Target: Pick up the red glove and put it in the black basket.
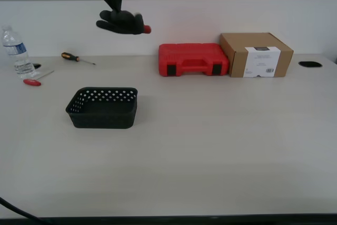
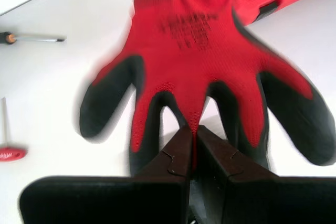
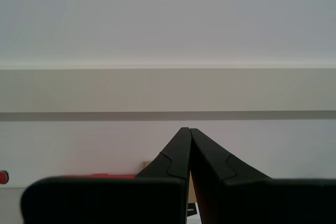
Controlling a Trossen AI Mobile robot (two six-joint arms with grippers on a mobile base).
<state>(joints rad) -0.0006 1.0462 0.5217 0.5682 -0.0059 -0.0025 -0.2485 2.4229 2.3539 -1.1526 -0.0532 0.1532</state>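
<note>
The red glove [image 1: 122,22] hangs high above the table at the exterior view's upper left, its dark coated fingers bunched under my first gripper [image 1: 118,13]. In the first wrist view the red glove [image 2: 199,51] spreads out with its fingers toward the camera, and my first gripper [image 2: 192,129] is shut on the fabric between two fingers. The black basket [image 1: 100,120] sits empty on the table, below the glove and nearer the camera. My second gripper [image 3: 189,129] is shut on nothing and faces a pale wall; the exterior view does not show it.
A red tool case [image 1: 192,59] and a cardboard box [image 1: 256,55] stand at the back of the table. At the exterior view's left are a water bottle [image 1: 16,51], a screwdriver [image 1: 76,58] and a red-handled tool [image 1: 34,80]. A dark oval [image 1: 309,64] lies at the far right.
</note>
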